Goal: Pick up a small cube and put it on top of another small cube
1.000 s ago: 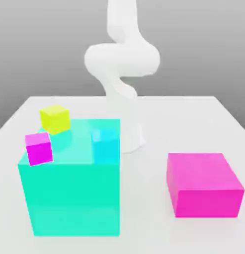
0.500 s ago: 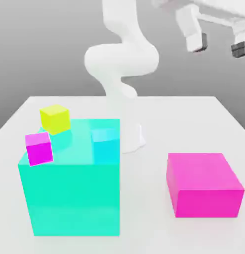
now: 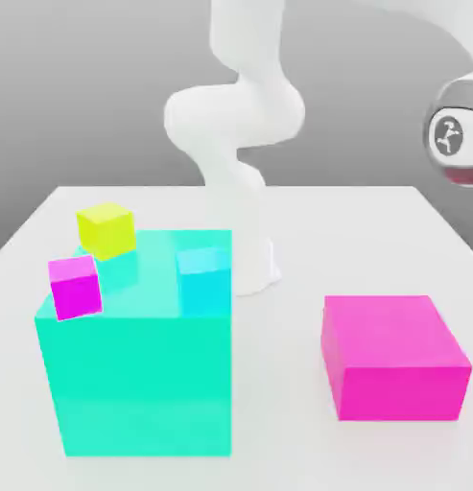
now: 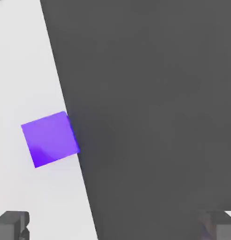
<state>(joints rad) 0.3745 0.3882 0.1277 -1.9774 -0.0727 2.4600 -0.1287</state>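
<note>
White table [image 3: 374, 216] spreading flat under even, soft light. Plain grey backdrop [image 3: 77, 86] rising behind table's far edge, grading from paler at top to darker near table. In hand view, dark grey floor [image 4: 159, 117] lying beyond table's straight edge.

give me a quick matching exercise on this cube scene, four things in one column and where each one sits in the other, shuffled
Things:
1. small magenta cube
2. small cyan cube
3. small indigo cube
4. big magenta block

Places:
A. on the white table, exterior view's right
B. right at the table's edge, seen in the hand view
C. on top of the big teal cube, near its right edge in the exterior view
D. tilted at the big teal cube's top left corner in the exterior view

Pairs: 1-D, 2-C, 3-B, 4-A
</note>
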